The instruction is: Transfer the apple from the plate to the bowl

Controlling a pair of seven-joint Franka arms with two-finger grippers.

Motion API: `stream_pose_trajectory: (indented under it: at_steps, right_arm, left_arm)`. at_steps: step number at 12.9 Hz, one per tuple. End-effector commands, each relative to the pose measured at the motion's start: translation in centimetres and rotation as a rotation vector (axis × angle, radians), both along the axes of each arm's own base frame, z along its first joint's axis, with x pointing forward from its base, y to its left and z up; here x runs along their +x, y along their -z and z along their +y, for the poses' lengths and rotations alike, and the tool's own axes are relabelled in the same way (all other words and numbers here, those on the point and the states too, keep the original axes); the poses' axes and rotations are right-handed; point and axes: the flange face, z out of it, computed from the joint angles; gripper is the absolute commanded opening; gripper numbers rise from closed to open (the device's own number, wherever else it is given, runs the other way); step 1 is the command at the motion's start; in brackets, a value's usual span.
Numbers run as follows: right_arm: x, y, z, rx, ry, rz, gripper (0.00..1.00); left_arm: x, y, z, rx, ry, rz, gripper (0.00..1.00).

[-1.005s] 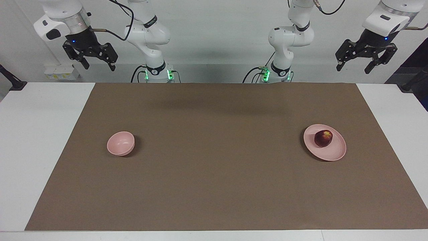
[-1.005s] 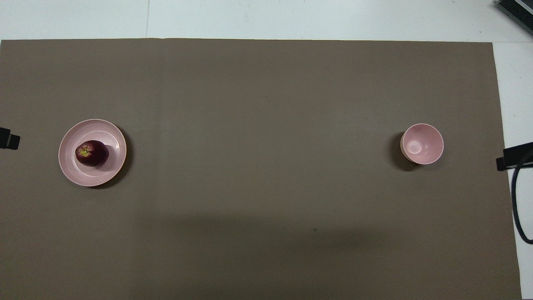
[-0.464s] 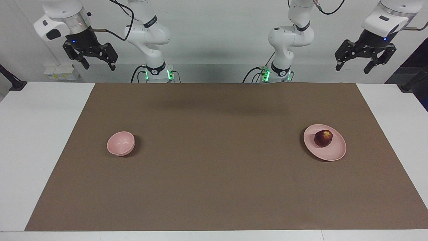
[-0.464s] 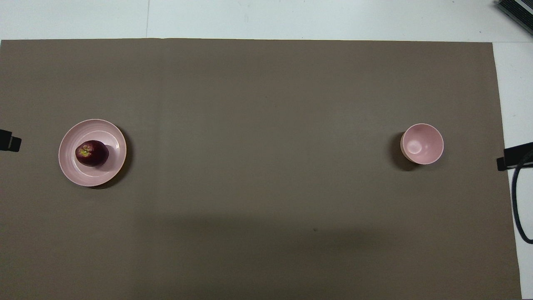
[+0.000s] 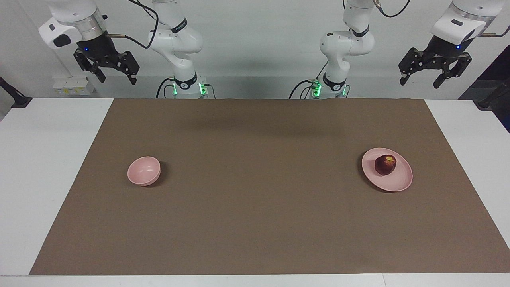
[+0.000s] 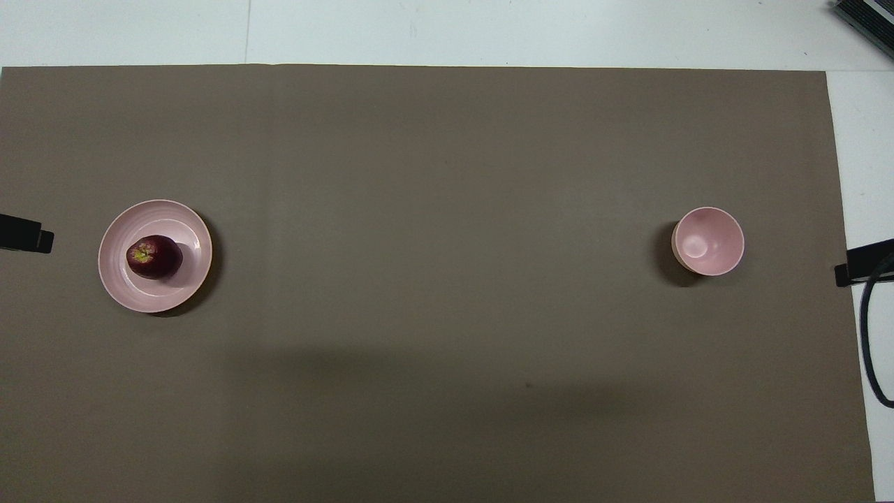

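Brown mat unchanged: apple on plate, bowl at nine o'clock. Left gripper edged inward; right gripper still; both spread, empty.

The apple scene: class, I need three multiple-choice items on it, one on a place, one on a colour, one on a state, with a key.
1. Where is the apple?
A. On the plate
B. In the bowl
C. On the brown mat

2. What colour is the bowl?
A. Blue
B. Pale pink
C. White

3. What state is the left gripper in?
A. Shut on the apple
B. Resting on the mat
C. Open and raised

Key:
1 A, the apple sits on the plate toward the left arm's end of the table.
2 B, the bowl is the same pale pink as the plate.
3 C, its fingers stand apart, high and clear of the apple; the right gripper is open too.
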Motion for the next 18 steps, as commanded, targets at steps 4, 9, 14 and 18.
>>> stream_pose_trajectory:
  at_steps: [4, 9, 14, 18]
  right_arm:
    - [1.1, 3.6, 1.2, 0.068, 0.014, 0.062, 1.00]
    - [2.9, 8.3, 3.0, 0.121, 0.186, 0.149, 1.00]
    - [4.1, 13.7, 8.7, 0.248, 0.373, 0.243, 1.00]
    - [4.9, 16.6, 12.3, 0.326, 0.560, 0.327, 1.00]
  left_arm:
    - [0.2, 9.1, 2.1, -0.004, -0.029, 0.011, 1.00]
    - [0.2, 17.5, 3.8, -0.003, -0.063, -0.013, 1.00]
    - [1.1, 26.4, 4.4, 0.000, -0.076, -0.036, 1.00]
    - [0.9, 31.2, 4.5, 0.002, -0.099, -0.085, 1.00]
